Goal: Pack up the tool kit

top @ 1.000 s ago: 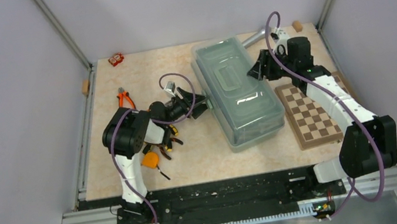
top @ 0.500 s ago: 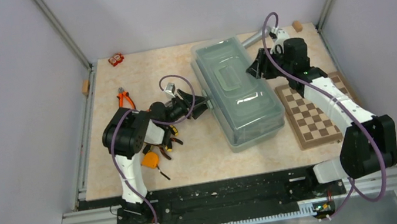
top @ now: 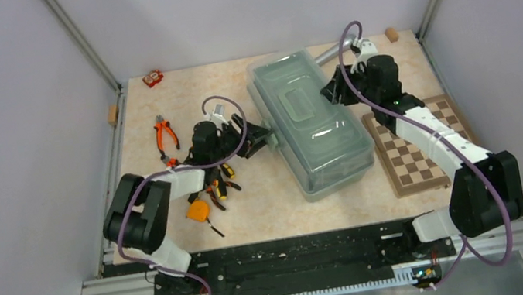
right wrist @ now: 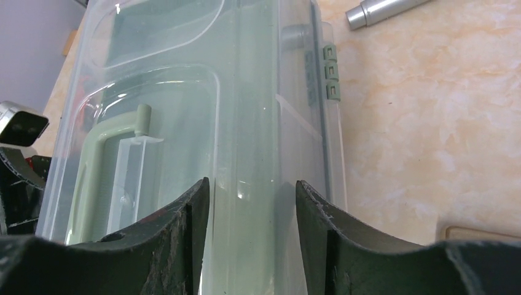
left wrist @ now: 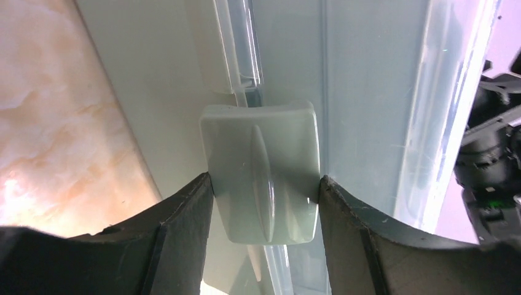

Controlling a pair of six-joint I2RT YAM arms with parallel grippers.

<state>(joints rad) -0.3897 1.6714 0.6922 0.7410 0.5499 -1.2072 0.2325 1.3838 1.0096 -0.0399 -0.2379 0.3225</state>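
The sage-green toolbox [top: 309,121] lies shut under its translucent lid in the middle of the table. My left gripper [top: 266,137] is at its left side, shut on the green latch [left wrist: 261,172]; both fingers press the latch's sides. My right gripper [top: 329,94] hangs over the lid's far right edge, open, its fingers straddling the lid's [right wrist: 172,92] rounded rim without clearly touching it. Orange-handled pliers [top: 166,134], black-yellow screwdrivers [top: 221,185] and a small orange tape measure [top: 198,210] lie on the table left of the box.
A brown-and-cream chessboard [top: 418,143] lies right of the toolbox under the right arm. A grey metal cylinder [top: 326,53] rests behind the box. A small red item [top: 152,78] sits at the far left; wooden blocks [top: 112,113] sit at the table's edges.
My left gripper has shut on the latch and the left arm's elbow has swung out to the left. The right gripper has narrowed but barely moved over the lid.
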